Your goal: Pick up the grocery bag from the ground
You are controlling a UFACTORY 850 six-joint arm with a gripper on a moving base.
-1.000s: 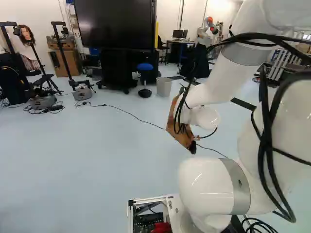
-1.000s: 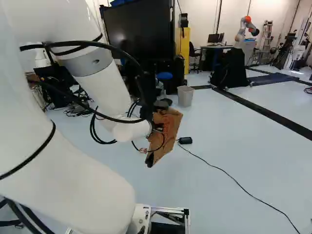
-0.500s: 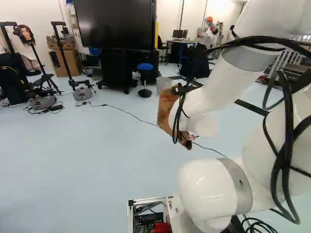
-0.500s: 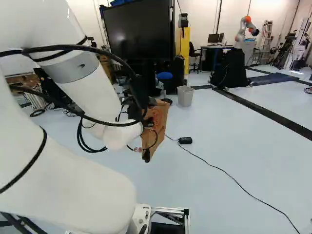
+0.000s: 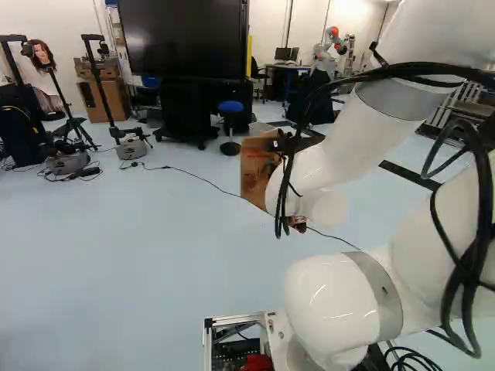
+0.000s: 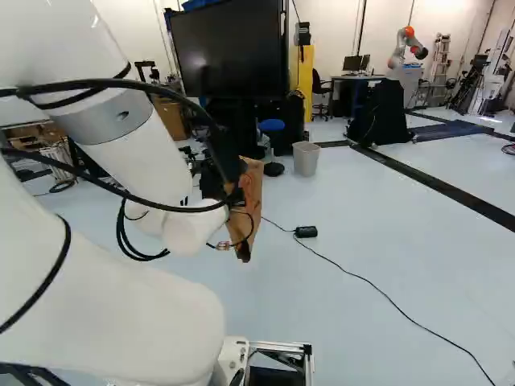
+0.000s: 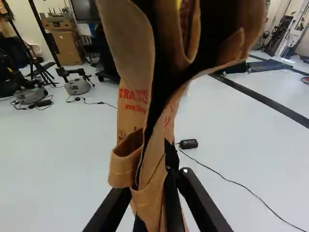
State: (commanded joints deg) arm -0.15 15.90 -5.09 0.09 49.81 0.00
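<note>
Smooth, pale floor [image 6: 418,249] is backed by white walls [image 6: 442,18] and a broad, black screen [image 6: 229,52]; above it, a creased brown paper bag [image 6: 251,189], red-lettered, is held clamped in the end effector [image 6: 216,183].

In the left base view, the white arm [image 5: 321,158] covers part of the paper bag [image 5: 254,166] and most of the tool [image 5: 285,144]; its upper stretch runs out of both base views. The large black screen [image 5: 182,39] is cut off along its top. In the wrist view, the bag hides the tool's orange pads, its own upper end lies out of view, its inside is too dark to read, and folds cover some red print.
</note>
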